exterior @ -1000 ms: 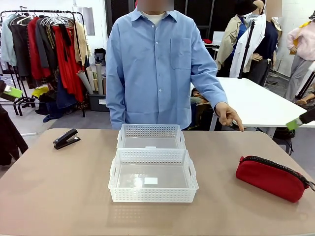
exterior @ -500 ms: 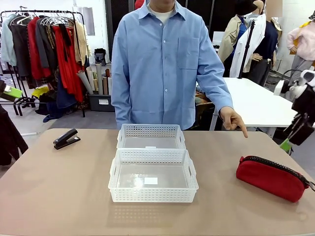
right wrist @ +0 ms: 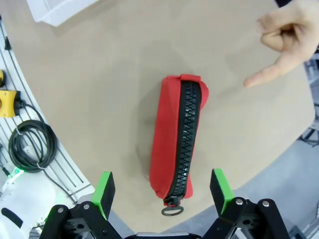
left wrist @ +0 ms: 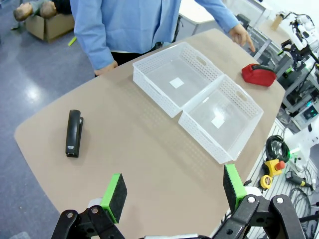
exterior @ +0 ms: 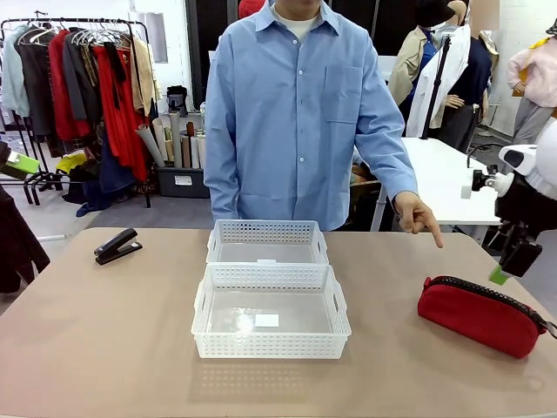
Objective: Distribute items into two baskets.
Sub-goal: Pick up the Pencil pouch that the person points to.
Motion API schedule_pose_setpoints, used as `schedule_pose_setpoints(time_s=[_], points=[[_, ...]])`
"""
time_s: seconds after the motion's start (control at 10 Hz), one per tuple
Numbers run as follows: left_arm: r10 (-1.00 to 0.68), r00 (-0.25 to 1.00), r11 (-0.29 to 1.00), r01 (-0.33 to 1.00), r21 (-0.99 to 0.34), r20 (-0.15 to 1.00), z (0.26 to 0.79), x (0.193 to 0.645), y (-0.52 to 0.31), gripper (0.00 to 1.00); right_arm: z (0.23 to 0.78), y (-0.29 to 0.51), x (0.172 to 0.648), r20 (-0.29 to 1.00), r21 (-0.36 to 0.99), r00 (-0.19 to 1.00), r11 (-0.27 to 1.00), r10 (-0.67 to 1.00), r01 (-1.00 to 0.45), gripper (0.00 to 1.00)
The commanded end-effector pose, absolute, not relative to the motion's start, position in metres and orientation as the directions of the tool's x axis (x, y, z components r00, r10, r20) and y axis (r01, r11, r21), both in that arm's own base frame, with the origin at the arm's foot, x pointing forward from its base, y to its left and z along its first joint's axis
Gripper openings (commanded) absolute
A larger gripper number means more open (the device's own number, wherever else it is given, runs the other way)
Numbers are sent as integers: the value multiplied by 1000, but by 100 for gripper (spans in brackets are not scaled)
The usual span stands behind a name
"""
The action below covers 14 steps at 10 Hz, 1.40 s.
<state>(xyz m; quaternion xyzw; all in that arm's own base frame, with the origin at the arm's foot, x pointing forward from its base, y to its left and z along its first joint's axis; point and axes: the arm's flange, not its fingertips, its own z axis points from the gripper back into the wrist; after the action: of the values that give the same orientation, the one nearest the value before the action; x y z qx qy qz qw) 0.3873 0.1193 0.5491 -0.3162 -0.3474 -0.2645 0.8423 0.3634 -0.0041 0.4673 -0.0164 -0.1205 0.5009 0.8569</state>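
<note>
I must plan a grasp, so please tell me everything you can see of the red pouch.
The red pouch is a long, soft-looking fabric case. A black zipper runs along its top, closed, ending in a metal ring pull. It lies flat on the tan table, at the robot's right, apart from both baskets. Nothing touches it; the open right hand hovers above, and a person's finger points toward it.

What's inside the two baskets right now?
Only a small white label on each floor: near basket, far basket. Red pouch and stapler lie outside on the table. Nothing is covered; the left wrist view shows both floors fully.
</note>
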Motion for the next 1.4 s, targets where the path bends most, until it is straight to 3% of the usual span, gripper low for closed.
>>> schedule_pose_setpoints(time_s=[0.0,1.3], points=[[-207,614,652,667,-360,761,550,388,119,100,440,-7,353,173,-178,419,446,892,-877,100],[-207,614,652,667,-360,761,550,388,119,100,346,-38,356,129,-13,458,463,880,-886,100]])
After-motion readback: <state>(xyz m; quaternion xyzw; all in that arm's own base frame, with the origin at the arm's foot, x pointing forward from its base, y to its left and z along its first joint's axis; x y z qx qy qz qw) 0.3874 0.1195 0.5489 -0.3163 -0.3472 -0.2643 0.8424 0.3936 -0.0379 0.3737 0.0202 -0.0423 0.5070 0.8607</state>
